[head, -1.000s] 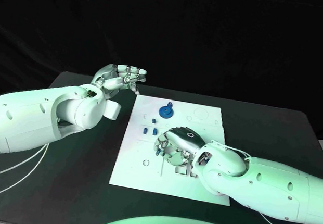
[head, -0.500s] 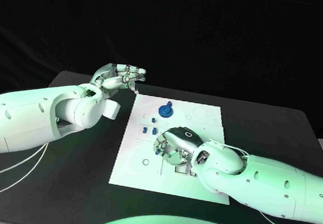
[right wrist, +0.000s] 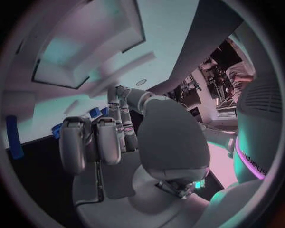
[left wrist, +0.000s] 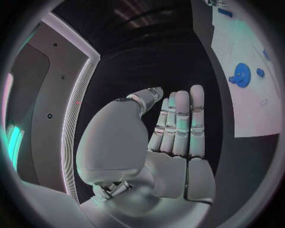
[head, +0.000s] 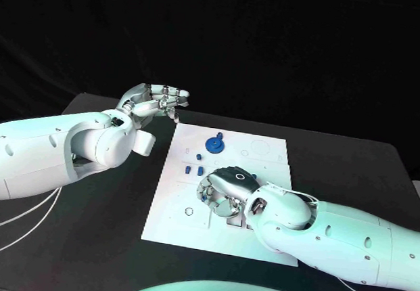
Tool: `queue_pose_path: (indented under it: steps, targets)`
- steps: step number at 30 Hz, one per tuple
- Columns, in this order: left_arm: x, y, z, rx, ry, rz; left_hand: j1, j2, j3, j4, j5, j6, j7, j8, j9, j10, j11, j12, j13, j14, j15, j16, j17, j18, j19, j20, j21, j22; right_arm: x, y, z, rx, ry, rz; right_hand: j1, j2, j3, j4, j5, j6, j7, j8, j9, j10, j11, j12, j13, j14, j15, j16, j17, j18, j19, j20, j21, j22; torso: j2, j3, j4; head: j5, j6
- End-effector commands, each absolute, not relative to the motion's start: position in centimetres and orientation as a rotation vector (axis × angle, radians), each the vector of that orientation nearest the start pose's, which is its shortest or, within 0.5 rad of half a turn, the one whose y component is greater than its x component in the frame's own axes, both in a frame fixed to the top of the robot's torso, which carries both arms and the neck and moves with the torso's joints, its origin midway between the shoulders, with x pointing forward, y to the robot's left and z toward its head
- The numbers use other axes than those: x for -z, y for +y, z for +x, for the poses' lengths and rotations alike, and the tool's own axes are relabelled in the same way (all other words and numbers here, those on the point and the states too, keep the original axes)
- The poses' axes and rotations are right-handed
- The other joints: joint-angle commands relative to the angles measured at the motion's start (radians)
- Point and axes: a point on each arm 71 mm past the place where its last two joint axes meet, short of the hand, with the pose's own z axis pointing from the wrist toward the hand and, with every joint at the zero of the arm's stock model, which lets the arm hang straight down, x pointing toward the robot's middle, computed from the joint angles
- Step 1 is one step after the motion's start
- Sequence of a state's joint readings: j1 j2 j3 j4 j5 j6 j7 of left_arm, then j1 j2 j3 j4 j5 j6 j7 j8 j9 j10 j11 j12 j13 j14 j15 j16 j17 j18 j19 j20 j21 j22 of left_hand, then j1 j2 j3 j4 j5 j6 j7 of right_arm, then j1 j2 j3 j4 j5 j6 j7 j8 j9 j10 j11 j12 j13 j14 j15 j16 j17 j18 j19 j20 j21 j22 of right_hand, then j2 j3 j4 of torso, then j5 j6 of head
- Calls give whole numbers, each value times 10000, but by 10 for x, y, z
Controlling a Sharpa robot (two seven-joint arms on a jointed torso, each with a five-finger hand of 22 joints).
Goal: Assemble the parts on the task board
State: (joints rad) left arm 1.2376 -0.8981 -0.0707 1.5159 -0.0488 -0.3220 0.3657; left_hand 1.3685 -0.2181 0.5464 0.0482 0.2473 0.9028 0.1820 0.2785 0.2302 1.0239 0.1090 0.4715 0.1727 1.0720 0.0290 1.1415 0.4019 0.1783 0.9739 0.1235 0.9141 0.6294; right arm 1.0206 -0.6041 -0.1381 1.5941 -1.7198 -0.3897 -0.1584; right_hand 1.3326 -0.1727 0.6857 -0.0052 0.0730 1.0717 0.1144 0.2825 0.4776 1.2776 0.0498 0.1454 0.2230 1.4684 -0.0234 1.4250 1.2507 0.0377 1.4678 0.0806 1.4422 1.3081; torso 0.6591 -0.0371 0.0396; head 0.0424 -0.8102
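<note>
overhead, the task board (head: 268,157) lies mid-table. right hand (head: 228,188) hovers fingers-down over its middle, near small blue parts (head: 192,169); whether it grips one i cannot tell. left hand (head: 158,101) hovers off the board's far left corner, fingers curled, empty. left wrist: fingers (left wrist: 181,123) together, blue gear (left wrist: 240,74) on board.
</note>
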Motion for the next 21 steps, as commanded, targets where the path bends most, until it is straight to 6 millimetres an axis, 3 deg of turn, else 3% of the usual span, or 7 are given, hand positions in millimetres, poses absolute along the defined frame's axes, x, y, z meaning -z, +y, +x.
queue_pose_path:
  steps: [1, 5, 6, 13, 14, 21]
  targets:
    - [171, 238, 493, 14712, 14306, -10715, 13, 76, -34, -38, -13, -80, 16, -54, -9, -52, -6, 34, 16, 14, 50, -48, -12, 52, 49, 39, -34, -16, 276, -58, 388, -8336, 17007, -5108, -122, 26, -103, 3, -32, -89, 63, -45, 28, -129, 2, -76, -19, 429, -21, -35, -24, -44, 358, -24, -83, 1929, -7, -5, 3, 2, -5]
    - [171, 238, 493, 14699, 14309, -10723, 13, 76, -34, -38, -13, -80, 16, -54, -9, -52, -6, 34, 16, 14, 50, -48, -12, 52, 49, 39, -34, -16, 274, -61, 390, -8316, 16840, -4867, -288, -58, -195, 5, 180, -614, 261, -403, -106, -440, 168, -272, -43, 420, 107, -41, -58, -21, 302, 60, -202, 1878, -5, -2, -3, -4, -2]
    - [171, 238, 493, 14696, 14310, -10725, 13, 76, -34, -38, -13, -80, 16, -54, -9, -52, -6, 34, 16, 14, 50, -48, -12, 52, 49, 39, -34, -16, 274, -61, 390, -8320, 16764, -4783, -351, -136, -182, 0, 339, -926, 325, -622, -206, -784, 271, -434, -113, 411, 196, -38, -50, 22, 205, 122, -402, 1782, -4, 0, -5, -4, 3]
    - [171, 239, 493, 14691, 14336, -10738, 12, 78, -36, -37, -14, -84, 17, -54, -9, -60, -4, 41, 19, 11, 52, -49, -13, 52, 48, 42, -38, -18, 269, -66, 390, -8415, 16237, -4291, -412, -271, -215, -61, 409, -1210, 294, -854, -315, -1018, 299, -470, -140, 378, 231, -73, -129, 73, 113, 191, -605, 1687, 0, 13, 3, -7, 33]
    - [171, 239, 493, 14690, 14344, -10742, 7, 77, -40, -33, -14, -89, 18, -55, -10, -71, -1, 45, 20, 8, 54, -50, -14, 52, 47, 44, -42, -21, 268, -68, 390, -8450, 16136, -4210, -433, -371, -241, -102, 404, -1391, 263, -971, -365, -1121, 279, -480, -152, 364, 219, -94, -170, 93, 80, 197, -680, 1652, 0, 13, 3, -7, 33]
    - [172, 240, 493, 14676, 14373, -10761, -14, 98, -43, -10, -13, -92, 21, -53, -10, -88, 4, 61, 27, 4, 60, -51, -15, 51, 46, 51, -54, -27, 260, -79, 387, -8513, 15783, -3806, -438, -520, -303, -194, 299, -1455, 176, -1032, -393, -1289, 299, -465, -167, 324, 226, -167, -321, 117, 36, 207, -790, 1601, -5, 13, -12, -1, 60]
